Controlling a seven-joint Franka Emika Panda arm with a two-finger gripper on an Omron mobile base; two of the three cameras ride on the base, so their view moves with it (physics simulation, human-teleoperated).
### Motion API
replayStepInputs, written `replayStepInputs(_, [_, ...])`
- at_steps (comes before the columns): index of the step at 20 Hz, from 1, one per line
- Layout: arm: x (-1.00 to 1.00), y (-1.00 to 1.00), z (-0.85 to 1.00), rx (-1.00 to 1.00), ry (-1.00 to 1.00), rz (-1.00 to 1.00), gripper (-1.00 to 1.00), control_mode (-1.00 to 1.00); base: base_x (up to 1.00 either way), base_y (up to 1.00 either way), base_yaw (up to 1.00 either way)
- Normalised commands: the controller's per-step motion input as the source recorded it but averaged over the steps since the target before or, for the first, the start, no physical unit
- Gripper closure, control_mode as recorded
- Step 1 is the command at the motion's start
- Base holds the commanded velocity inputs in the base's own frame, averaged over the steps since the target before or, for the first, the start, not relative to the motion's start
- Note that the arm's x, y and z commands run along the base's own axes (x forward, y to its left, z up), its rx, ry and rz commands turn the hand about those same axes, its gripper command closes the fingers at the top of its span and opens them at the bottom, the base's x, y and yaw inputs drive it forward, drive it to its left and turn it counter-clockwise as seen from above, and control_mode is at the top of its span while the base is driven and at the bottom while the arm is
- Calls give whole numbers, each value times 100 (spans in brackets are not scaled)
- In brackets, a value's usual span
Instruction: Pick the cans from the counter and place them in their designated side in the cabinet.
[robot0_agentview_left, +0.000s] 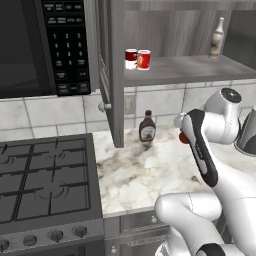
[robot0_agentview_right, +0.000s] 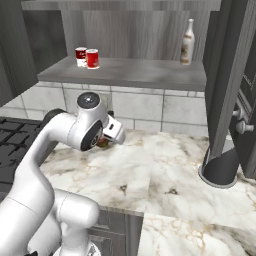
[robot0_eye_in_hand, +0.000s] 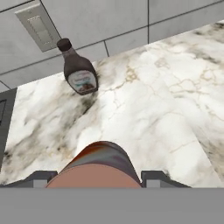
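From the left base view, the cabinet (robot0_agentview_left: 180, 70) stands open above the counter (robot0_agentview_left: 145, 175), and two cans sit side by side at the left end of its shelf: a half-white, half-dark-red can (robot0_agentview_left: 131, 58) and, touching its right side, a bright red can (robot0_agentview_left: 144, 59) with a pale label. A pale bottle (robot0_agentview_left: 217, 38) stands near the shelf's right end, well apart from them. Below, a brown sauce bottle (robot0_agentview_left: 147, 126) stands upright at the counter's back edge, near the wall tiles, and the black stovetop (robot0_agentview_left: 45, 180) adjoins the counter's left edge. The arm's wrist hangs over the right part of the counter, with a patch of a separate red can (robot0_agentview_left: 183, 138) showing at it. From the right base view, the same two cans stand at the shelf's left end and the pale bottle toward its right, while the wrist hovers above the counter's back left part with a little red showing under it. From the hand view, the gripper (robot0_eye_in_hand: 99, 177) has its two fingertips (robot0_eye_in_hand: 39, 177) closed on either side of the separate red can, whose top rises between them; the sauce bottle stands beyond it by the tiled wall, below a wall outlet (robot0_eye_in_hand: 37, 27).
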Motion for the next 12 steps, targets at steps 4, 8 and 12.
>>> replayStepInputs(4, [-4, 9, 37, 0, 5, 1, 100, -100, 0, 0, 0])
replayStepInputs(8, [-13, 4, 28, 0, 1, 2, 100, -100, 0, 0, 0])
replayStepInputs(12, [-27, 0, 23, 0, -2, 2, 100, -100, 0, 0, 0])
